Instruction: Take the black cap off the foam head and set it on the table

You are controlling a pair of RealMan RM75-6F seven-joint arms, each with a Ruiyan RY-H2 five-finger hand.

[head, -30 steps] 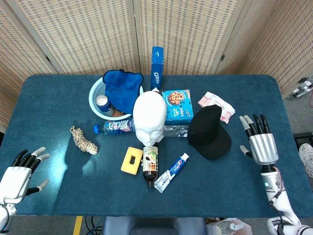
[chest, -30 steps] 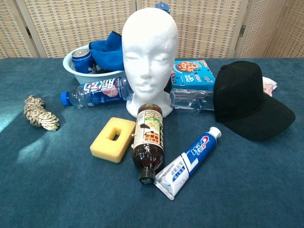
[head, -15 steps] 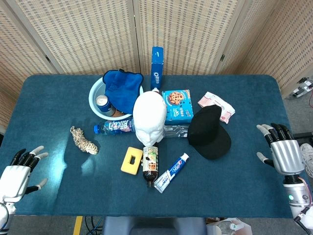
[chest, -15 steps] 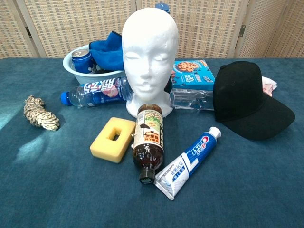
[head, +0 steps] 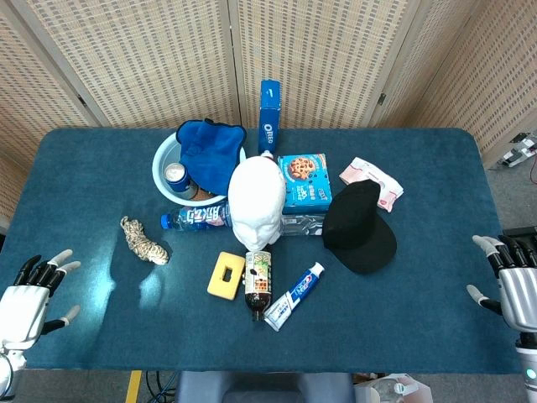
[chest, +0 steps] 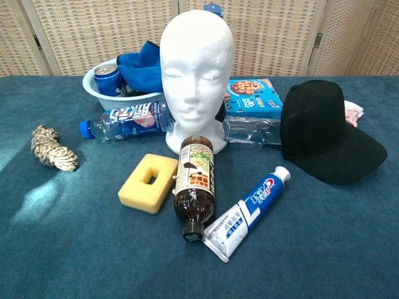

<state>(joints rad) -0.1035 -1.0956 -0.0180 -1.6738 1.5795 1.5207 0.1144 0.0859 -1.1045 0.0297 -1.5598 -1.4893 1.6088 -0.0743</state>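
Black cap (head: 360,228) sat flat on the table (head: 436,319), just right of the foam head (head: 257,201), which was bare on top, so I judged the job basically done. My right hand (head: 513,284) was out at the table's right edge, fingers spread, holding nothing; left hand (head: 25,294) at the near-left corner, fingers also apart, empty. Neither showed in chest view.

Risks I saw from there: cap's far edge was touching the pink packet (head: 373,179) and sat close to the cookie box (head: 304,180), w/ the toothpaste tube (head: 294,295) near its front. Any re-reach w/ the right hand could've dragged the cap or knocked the clutter. Best approx: keep both arms wide, no sweep across the table.
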